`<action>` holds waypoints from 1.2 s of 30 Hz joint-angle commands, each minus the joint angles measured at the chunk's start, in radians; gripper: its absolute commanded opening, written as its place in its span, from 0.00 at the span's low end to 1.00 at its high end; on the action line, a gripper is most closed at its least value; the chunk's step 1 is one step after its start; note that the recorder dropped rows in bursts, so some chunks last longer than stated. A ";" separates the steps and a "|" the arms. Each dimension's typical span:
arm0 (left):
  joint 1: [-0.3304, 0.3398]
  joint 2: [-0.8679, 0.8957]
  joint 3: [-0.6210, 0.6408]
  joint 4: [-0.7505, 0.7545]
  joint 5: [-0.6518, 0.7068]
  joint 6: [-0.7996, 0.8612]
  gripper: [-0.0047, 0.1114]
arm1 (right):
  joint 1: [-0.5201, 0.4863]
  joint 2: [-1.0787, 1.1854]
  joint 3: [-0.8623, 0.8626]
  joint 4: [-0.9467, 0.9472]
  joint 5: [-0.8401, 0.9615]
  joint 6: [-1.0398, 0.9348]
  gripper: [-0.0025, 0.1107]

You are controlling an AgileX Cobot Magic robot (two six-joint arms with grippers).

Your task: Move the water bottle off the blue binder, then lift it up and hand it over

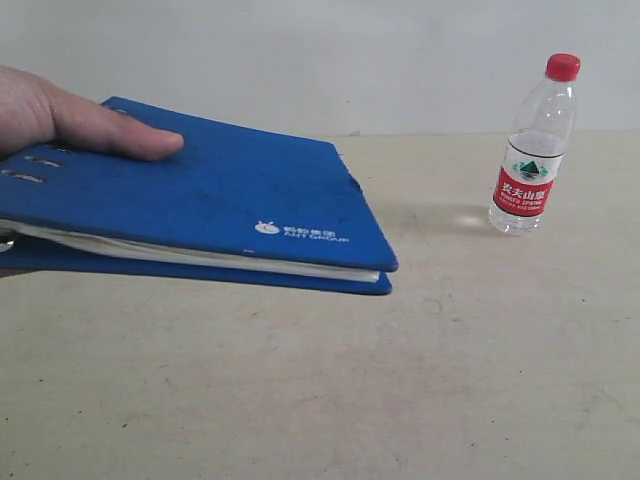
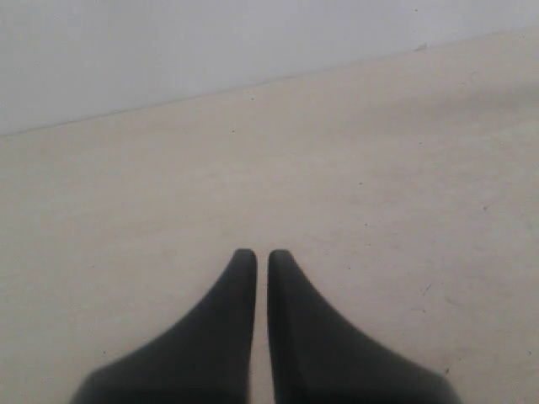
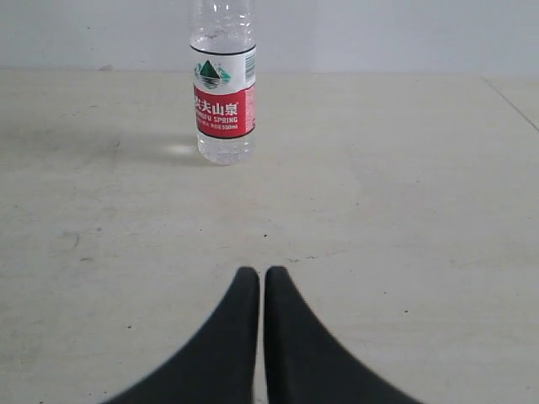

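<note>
- The water bottle (image 1: 533,150) stands upright on the bench (image 1: 400,380), to the right of the blue binder (image 1: 220,200) and well apart from it.
- A hand (image 1: 60,120) holds the binder by its spine end, thumb on the cover.
- The left fingers (image 2: 254,263) are pressed nearly together and hold nothing.
- The right fingers (image 3: 257,278) are likewise closed and empty, facing the bottle but well apart from it.

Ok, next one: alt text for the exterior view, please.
A hand at the left edge holds the closed blue binder, thumb on its cover. The water bottle stands upright on the table at the right, apart from the binder.
</note>
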 commanded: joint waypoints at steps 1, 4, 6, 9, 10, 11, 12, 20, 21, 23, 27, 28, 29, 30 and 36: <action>-0.009 -0.001 0.004 -0.007 0.003 0.005 0.08 | 0.001 -0.004 -0.001 0.001 -0.009 -0.004 0.02; -0.009 -0.001 0.004 -0.007 0.003 0.005 0.08 | 0.001 -0.004 -0.001 0.001 -0.009 -0.004 0.02; -0.009 -0.001 0.004 -0.007 0.003 0.005 0.08 | 0.001 -0.004 -0.001 0.001 -0.009 -0.004 0.02; 0.054 -0.001 0.004 -0.007 0.014 0.005 0.08 | 0.001 -0.004 -0.001 0.001 -0.009 -0.004 0.02; 0.081 -0.001 0.004 -0.007 0.018 0.005 0.08 | 0.001 -0.004 -0.001 0.001 -0.009 -0.004 0.02; 0.113 -0.001 0.004 -0.026 0.022 0.018 0.08 | 0.001 -0.004 -0.001 0.001 -0.009 -0.004 0.02; 0.139 -0.001 0.004 -0.079 0.025 0.062 0.08 | 0.001 -0.004 -0.001 0.001 -0.009 -0.004 0.02; 0.164 -0.001 0.004 -0.177 0.021 0.164 0.08 | 0.001 -0.004 -0.001 0.001 -0.009 -0.004 0.02; 0.164 -0.001 0.004 -0.177 0.021 0.164 0.08 | 0.001 -0.004 -0.001 0.001 -0.009 -0.004 0.02; 0.164 -0.001 0.004 -0.177 0.019 0.164 0.08 | 0.001 -0.004 -0.001 0.001 -0.009 -0.004 0.02; 0.164 -0.001 0.004 -0.172 0.018 0.164 0.08 | 0.001 -0.004 -0.001 0.001 -0.009 -0.004 0.02; 0.164 -0.001 0.004 -0.169 0.018 0.164 0.08 | 0.001 -0.004 -0.001 0.001 -0.009 -0.004 0.02; 0.164 -0.001 0.004 -0.169 0.018 0.164 0.08 | 0.001 -0.004 -0.001 0.001 -0.009 -0.004 0.02; 0.164 -0.001 0.004 -0.169 0.018 0.164 0.08 | 0.001 -0.004 -0.001 0.001 -0.009 -0.004 0.02; 0.164 -0.001 0.004 -0.169 0.018 0.164 0.08 | 0.001 -0.004 -0.001 0.001 -0.009 -0.004 0.02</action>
